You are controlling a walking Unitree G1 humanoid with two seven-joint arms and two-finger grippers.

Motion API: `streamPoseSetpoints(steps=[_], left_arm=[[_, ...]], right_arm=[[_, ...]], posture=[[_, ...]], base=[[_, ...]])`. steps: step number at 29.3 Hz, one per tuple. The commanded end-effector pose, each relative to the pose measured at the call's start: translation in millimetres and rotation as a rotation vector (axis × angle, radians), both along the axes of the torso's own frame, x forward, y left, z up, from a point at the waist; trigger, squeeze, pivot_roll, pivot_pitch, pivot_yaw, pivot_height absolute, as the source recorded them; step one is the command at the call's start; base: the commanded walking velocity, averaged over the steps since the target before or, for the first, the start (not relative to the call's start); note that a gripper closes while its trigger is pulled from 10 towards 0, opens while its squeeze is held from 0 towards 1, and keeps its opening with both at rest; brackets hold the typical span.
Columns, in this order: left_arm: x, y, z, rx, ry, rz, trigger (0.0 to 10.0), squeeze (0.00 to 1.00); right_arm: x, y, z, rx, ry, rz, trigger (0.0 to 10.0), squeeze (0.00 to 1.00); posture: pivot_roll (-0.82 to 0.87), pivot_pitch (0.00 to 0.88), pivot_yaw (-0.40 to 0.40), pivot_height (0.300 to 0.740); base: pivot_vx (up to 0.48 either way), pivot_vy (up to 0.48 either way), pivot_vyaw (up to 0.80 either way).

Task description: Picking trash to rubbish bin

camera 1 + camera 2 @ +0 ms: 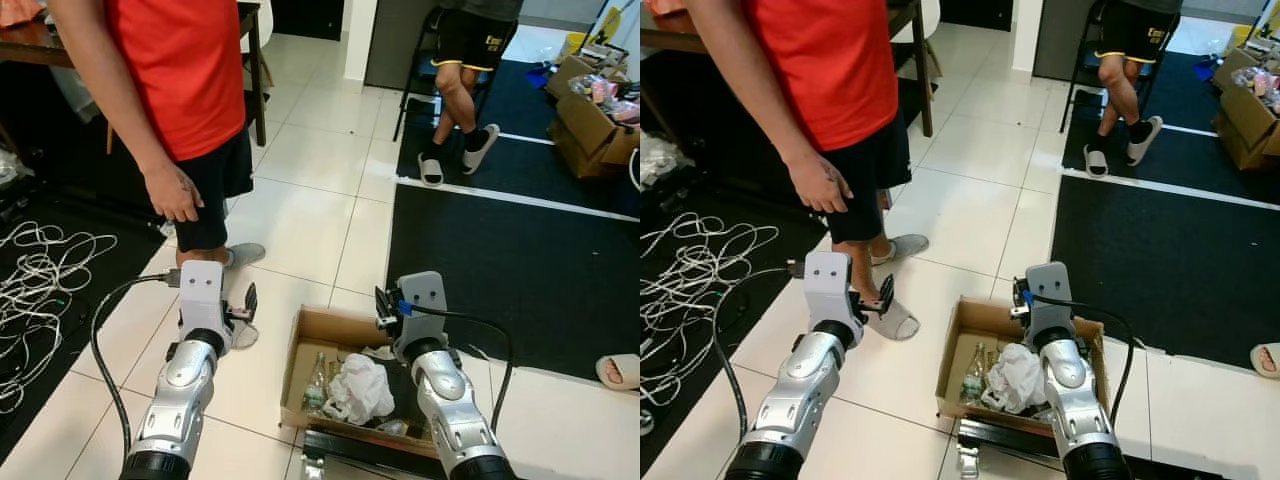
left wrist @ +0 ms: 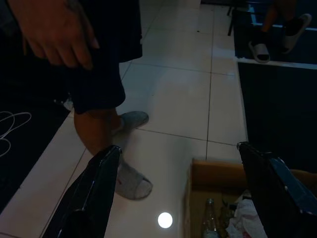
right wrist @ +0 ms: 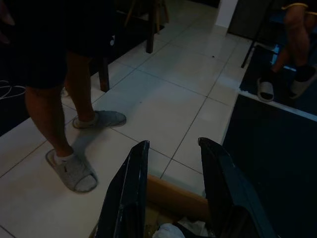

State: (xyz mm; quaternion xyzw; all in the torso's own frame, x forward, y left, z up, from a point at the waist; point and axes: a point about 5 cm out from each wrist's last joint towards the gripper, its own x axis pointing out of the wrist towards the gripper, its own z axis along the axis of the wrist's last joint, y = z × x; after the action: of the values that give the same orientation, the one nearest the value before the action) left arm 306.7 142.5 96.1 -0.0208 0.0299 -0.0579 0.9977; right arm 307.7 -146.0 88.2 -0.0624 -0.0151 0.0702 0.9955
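While both arms reach forward, left claw (image 2: pixel 178 193) spread wide, right claw (image 3: pixel 171 191) parted above cardboard box (image 1: pixel 325 328).

No legible text found. The seated person's shorts (image 1: pixel 474 38) carry a yellow mark, too small to read.

Both arms raised forward, left gripper (image 2: pixel 178 193) fingers spread.

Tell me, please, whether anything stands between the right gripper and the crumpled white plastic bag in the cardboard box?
Nothing visible does. The right gripper hangs, jaws open, above the far rim of the open brown cardboard box, and the crumpled white plastic bag lies uncovered just below it.
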Motion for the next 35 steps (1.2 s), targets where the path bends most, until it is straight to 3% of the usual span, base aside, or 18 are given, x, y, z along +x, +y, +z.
streamPoseSetpoints(steps=[1,21,25,35], left_arm=[[-3.5,0.1,-4.4,-0.010,0.014,0.005,10.0,0.00],[-3.9,1.4,-4.8,-0.008,0.015,0.008,10.0,0.00],[-3.9,1.8,-4.9,-0.008,0.015,0.008,10.0,0.00],[-2.9,3.1,-6.2,-0.008,0.019,0.008,10.0,0.00]], right_arm=[[-3.2,0.2,-3.0,-0.001,0.016,-0.001,10.0,0.00],[-4.5,0.6,-4.0,0.005,0.020,0.000,10.0,0.00],[-5.4,1.8,-5.8,0.144,0.053,0.010,10.0,0.00],[-5.4,0.6,-4.9,0.145,0.052,0.011,10.0,0.00]], posture=[[-0.01,0.091,-0.022,0.740],[-0.01,0.091,-0.022,0.740],[-0.01,0.091,-0.022,0.740],[-0.01,0.097,-0.023,0.740]], base=[[0.000,0.000,0.80],[0.000,0.000,0.80],[0.000,0.000,0.00],[0.000,0.000,-0.67]])
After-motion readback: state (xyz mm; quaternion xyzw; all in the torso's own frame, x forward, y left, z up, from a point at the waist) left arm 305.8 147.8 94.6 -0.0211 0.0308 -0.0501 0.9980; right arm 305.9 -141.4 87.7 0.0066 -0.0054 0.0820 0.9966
